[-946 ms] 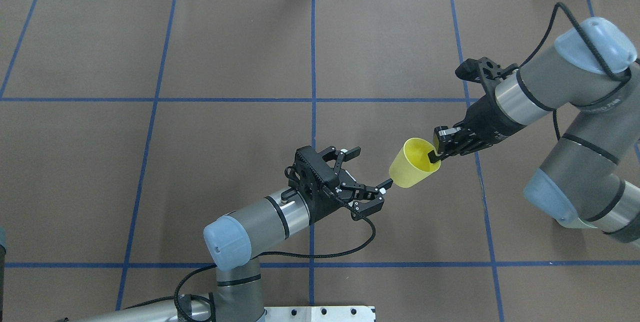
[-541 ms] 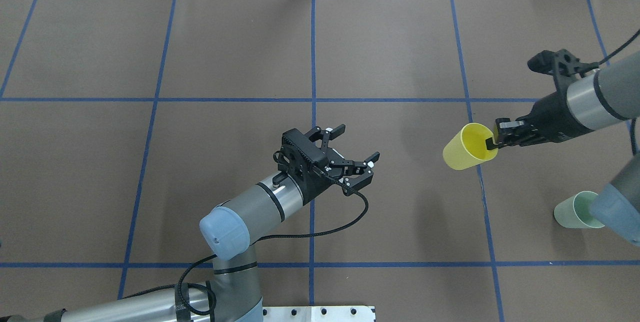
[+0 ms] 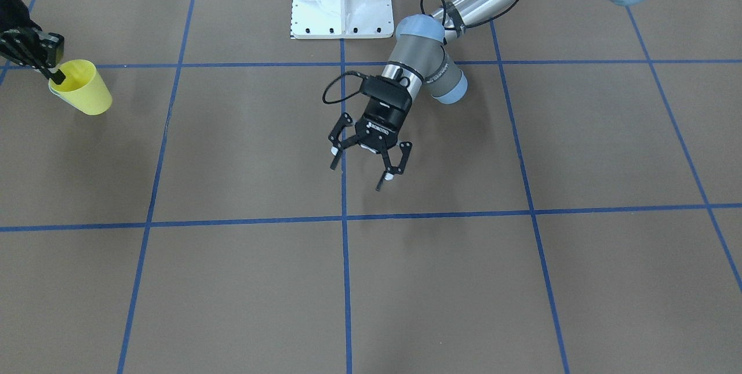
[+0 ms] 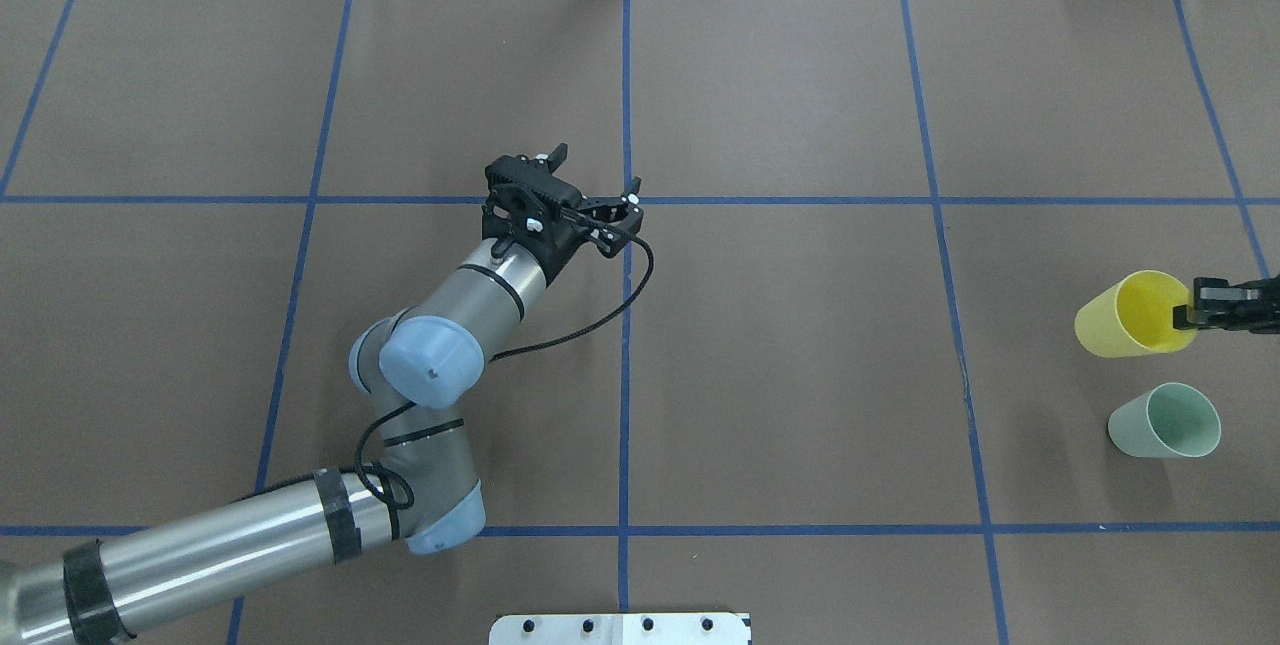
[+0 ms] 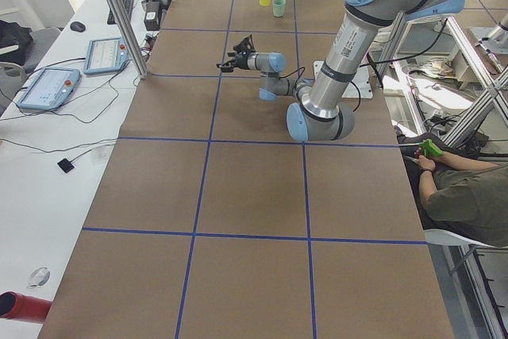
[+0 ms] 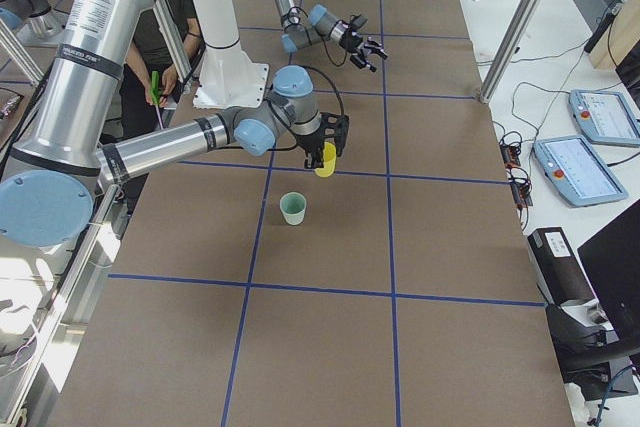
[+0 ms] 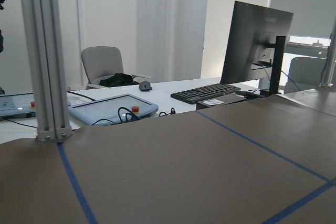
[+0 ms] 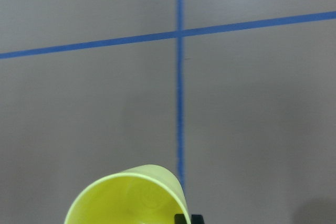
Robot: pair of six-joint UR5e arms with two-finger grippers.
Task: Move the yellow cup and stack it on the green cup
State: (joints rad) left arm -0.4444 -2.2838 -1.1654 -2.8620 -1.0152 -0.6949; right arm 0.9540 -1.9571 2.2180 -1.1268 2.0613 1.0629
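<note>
Right gripper (image 4: 1190, 318), pinching the rim of the tapered bright yellow plastic cup (image 4: 1125, 317), should centre it above the mint-green plastic cup (image 4: 1160, 422) just beside that gripper.

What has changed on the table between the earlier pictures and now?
The right end effector carried the yellow cup rightward, near the green cup. The left end effector, open, reached farther out and leftward. Unchanged: the rim grip, the green cup's place.

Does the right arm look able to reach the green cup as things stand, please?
Probably yes: the green cup stands open and unobstructed, close beside the yellow cup that the right gripper holds.
</note>
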